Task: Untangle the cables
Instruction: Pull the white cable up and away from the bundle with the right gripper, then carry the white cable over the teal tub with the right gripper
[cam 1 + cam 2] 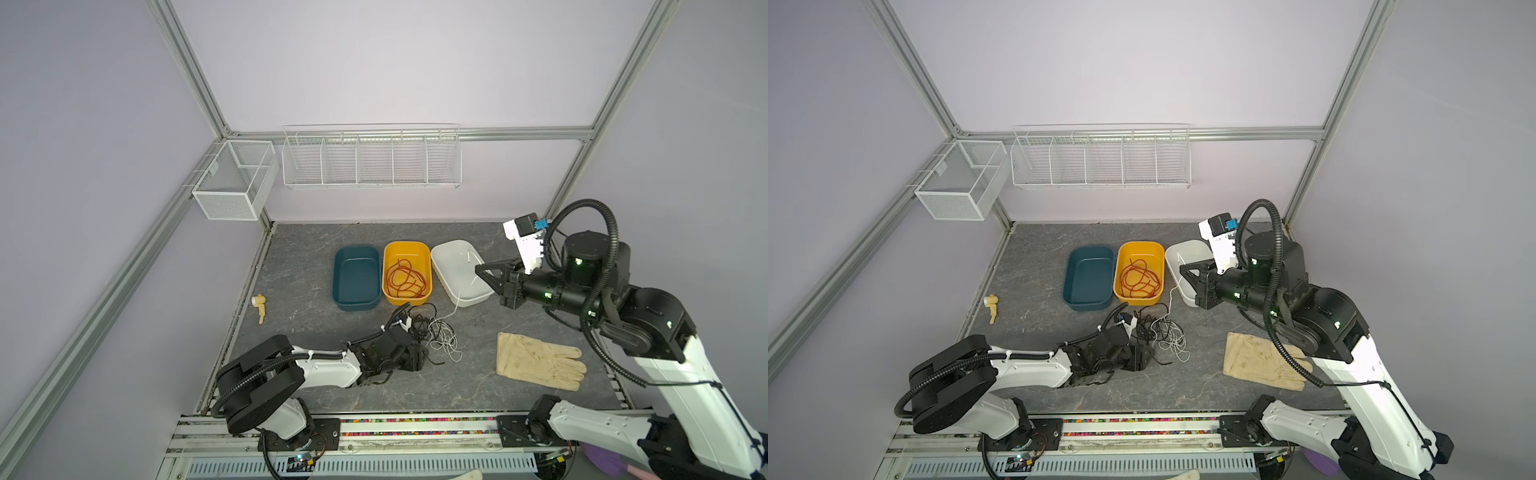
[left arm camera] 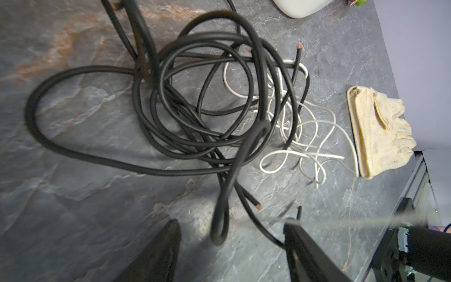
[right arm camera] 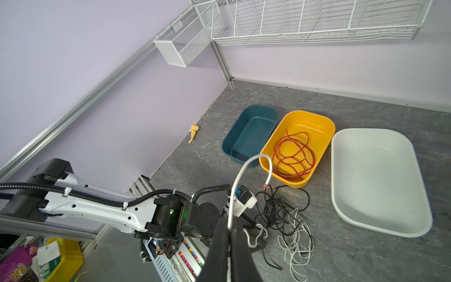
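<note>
**Item 1, cables.** We count three.
- The red-orange cable [image 1: 405, 282] lies coiled inside the yellow bin [image 1: 406, 246], apart from the other two.
- The black cable [image 2: 195, 109] sits in a loose heap of loops on the worktop [image 1: 311, 257], just in front of the yellow bin.
- The white cable [image 2: 305, 136] lies in thinner loops beside that heap, on the glove's side. Several of its strands cross through the black loops, and one strand rises towards the white bin [image 1: 453, 245].

**Item 2, left tool [image 2: 231, 244].** We find it low over the worktop at the near edge of the black heap, jaws apart and released. In the left wrist view one black loop reaches into the gap between the jaws, and the tool grips nothing.

**Item 3, right tool [image 1: 480, 269].** We find it raised above the white bin, grasping the white cable. In the right wrist view the strand comes out from between the closed fingers [image 3: 217, 249], arches over and ends in a free tip.

**Item 4, bins.** The teal bin [image 1: 356, 253], the yellow bin and the white bin stand side by side in a row.

**Item 5, sundries.**
- A cream glove [image 1: 536, 361] lies flat on the worktop, right of the cables.
- A small yellow object [image 1: 259, 307] lies near the left wall, too small for us to identify.
- A white wire rack [image 1: 372, 160] hangs on the back wall.
- A mesh basket [image 1: 232, 183] hangs at the corner.
</note>
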